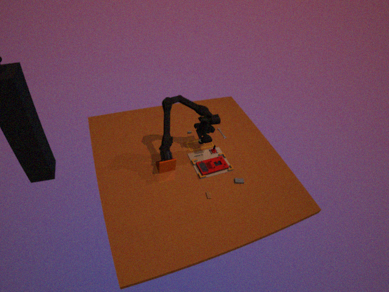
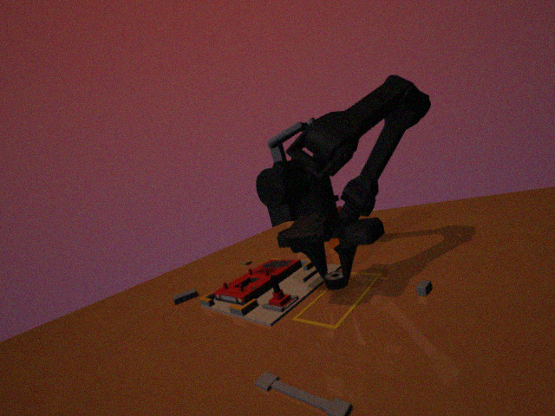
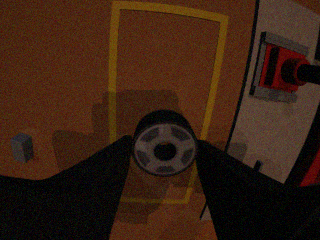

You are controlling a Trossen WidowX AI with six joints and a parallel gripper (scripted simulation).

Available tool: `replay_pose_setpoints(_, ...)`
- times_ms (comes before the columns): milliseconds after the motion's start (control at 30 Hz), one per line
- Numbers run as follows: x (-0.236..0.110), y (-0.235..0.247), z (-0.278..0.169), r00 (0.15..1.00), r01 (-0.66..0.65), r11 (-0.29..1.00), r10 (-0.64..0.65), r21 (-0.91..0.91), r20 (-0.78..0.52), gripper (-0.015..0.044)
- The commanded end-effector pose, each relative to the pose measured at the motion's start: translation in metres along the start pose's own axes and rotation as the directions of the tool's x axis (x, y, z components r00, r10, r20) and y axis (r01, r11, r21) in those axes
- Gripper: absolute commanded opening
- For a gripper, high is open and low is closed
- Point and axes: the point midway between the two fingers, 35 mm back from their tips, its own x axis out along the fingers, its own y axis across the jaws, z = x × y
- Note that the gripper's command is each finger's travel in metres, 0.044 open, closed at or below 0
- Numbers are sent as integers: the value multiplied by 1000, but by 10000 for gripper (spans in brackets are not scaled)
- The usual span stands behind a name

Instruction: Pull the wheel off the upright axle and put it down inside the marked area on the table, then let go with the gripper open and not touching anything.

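A black arm's tool (image 2: 334,270) is pinching one dark wheel (image 3: 164,150) by its rim, low over the orange bench (image 1: 188,226). The wheel is hanging inside the yellow marked rectangle (image 2: 313,320), near the edge closest to the pale board (image 2: 264,315). Whether it is touching the bench cannot be told. One bare upright axle (image 2: 277,289) is standing on the board's red mount, beside the rectangle. Open bench is surrounding the rectangle's other sides. One grey cube (image 2: 423,288) and one grey wrench (image 2: 304,396) are lying well apart. No writing is legible.
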Motion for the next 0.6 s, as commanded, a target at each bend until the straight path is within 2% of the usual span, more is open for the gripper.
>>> replay_pose_setpoints(0, 20, 1, -3, 1000, -8, 1000, 8, 7, -5, 0)
replay_pose_setpoints(167, 27, 2, -4, 1000, -10, 1000, 10, 7, -5, 0)
replay_pose_setpoints(533, 21, 1, -4, 1000, -4, 1000, 5, 1, -6, 289)
replay_pose_setpoints(567, 17, 1, -3, 1000, -4, 1000, 4, 2, -6, 300)
